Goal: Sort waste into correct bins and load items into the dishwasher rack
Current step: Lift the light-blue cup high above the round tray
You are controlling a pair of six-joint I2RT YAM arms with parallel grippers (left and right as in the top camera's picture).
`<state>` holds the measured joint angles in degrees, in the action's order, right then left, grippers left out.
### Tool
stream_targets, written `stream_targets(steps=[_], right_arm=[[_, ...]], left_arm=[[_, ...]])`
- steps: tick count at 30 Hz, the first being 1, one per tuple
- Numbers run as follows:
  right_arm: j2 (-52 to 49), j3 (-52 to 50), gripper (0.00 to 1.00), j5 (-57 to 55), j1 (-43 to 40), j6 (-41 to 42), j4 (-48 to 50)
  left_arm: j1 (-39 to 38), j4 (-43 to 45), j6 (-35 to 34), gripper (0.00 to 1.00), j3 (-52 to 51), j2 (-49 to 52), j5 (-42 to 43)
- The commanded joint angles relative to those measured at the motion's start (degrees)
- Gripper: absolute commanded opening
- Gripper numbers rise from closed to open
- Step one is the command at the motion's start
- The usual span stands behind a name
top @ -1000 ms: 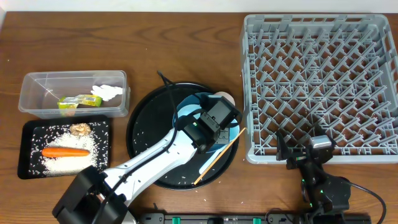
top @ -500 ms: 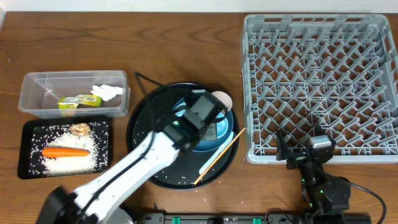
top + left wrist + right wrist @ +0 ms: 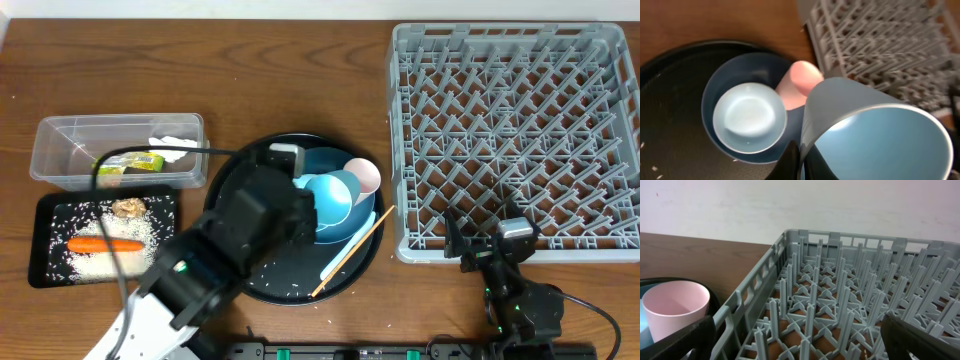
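My left gripper [image 3: 801, 150] is shut on the rim of the pale-blue cup [image 3: 875, 135], which hangs tilted above the round black tray [image 3: 225, 215]. Below it, the small light-blue bowl [image 3: 749, 117] stands on the dark-blue plate [image 3: 715, 92], and the pink cup [image 3: 800, 80] lies beside it. Chopsticks [image 3: 352, 252] and a slim white utensil [image 3: 338, 258] rest at the tray's right side. The grey dishwasher rack [image 3: 510, 140] fills the right. My right gripper [image 3: 800, 340] stands open at the rack's front edge, with nothing in it.
At the left, a clear tub [image 3: 60, 170] holds the wrapper [image 3: 128, 163] and the tissue [image 3: 172, 147]. In front of it, a shallow black tray [image 3: 45, 270] holds the carrot [image 3: 105, 244], a brown lump [image 3: 127, 208] and rice [image 3: 100, 265].
My left arm has drawn back to the left and lifted the pale-blue cup off the plate by its rim. The right arm has not moved.
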<state>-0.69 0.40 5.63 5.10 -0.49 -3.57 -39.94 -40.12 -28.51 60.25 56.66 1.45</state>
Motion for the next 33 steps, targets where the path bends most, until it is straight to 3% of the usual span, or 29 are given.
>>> stream_targets(steps=[1, 7, 14, 19, 24, 33], right_arm=[[0.2, -0.1, 0.99, 0.4, 0.2, -0.4, -0.1], [0.1, -0.1, 0.99, 0.4, 0.2, -0.4, 1.4], [0.0, -0.1, 0.99, 1.7, 0.2, 0.0, 0.0], [0.0, -0.1, 0.99, 8.7, 0.2, 16.5, 2.9], [-0.2, 1.6, 0.99, 25.9, 0.2, 18.7, 9.4], [-10.8, 15.0, 0.99, 45.6, 0.2, 31.5, 9.4]], left_arm=[[2.9, -0.1, 4.5, 0.06, 0.9, -1.1, 9.2], [12.2, 1.4, 11.6, 0.06, 0.9, 0.9, 32.9], [27.9, 8.4, 14.6, 0.06, 0.9, 6.2, 65.9], [39.1, 16.3, 14.4, 0.06, 0.9, 12.9, 86.2], [44.3, 16.7, 14.5, 0.06, 0.8, 18.9, 88.7], [42.7, 22.3, 14.3, 0.06, 0.8, 21.7, 88.6]])
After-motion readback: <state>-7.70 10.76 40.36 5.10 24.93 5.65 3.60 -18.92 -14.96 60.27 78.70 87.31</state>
